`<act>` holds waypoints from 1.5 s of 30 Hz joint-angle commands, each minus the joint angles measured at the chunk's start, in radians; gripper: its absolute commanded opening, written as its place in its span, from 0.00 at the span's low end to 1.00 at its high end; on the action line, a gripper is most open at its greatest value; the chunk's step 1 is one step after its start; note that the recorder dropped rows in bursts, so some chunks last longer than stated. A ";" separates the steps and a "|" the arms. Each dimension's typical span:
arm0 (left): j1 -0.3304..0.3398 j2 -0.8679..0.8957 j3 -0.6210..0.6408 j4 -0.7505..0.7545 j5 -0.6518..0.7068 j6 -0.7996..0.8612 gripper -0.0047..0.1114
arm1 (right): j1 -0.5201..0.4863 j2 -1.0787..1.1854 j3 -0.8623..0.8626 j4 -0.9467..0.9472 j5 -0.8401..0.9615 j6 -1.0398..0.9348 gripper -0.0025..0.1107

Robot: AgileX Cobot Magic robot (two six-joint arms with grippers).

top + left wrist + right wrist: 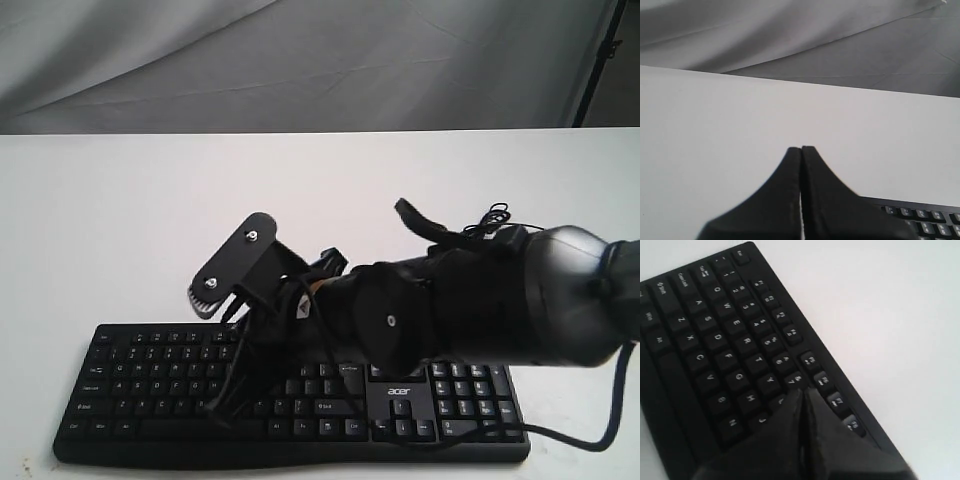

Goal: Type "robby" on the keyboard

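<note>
The broad white flat desk (120, 200) is spread beneath both pincers and carries the one thing of the task. The wide black plastic keyboard (140, 395), with white legends and a number pad, lies flat directly under the right pincer, so that every key can be met from above. The bulky black and grey right arm (520, 300) is reached across the middle from the number-pad side, which is why many of the central keys are hidden in the exterior view. The right pincer (802, 394) is held with its two black fingers pressed together on nothing. A single narrow tip is thus formed, judged fit for striking one key without catching its neighbours. That tip is poised over the upper letter row, with the small black Y key (771, 381) just beside it; whether a key is touched cannot be told. The left pincer (801, 149) is likewise closed on nothing and is held over bare desk, the keyboard's edge near it, presumably so that the keys are left free.
</note>
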 commanded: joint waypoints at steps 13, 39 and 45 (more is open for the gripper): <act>-0.003 -0.004 0.005 -0.009 -0.002 -0.004 0.04 | 0.112 0.130 -0.081 0.070 0.006 0.000 0.02; -0.003 -0.004 0.005 -0.009 -0.002 -0.004 0.04 | 0.124 0.192 -0.081 0.090 -0.045 -0.002 0.02; -0.003 -0.004 0.005 -0.009 -0.002 -0.004 0.04 | 0.124 0.153 -0.081 0.079 -0.036 -0.002 0.02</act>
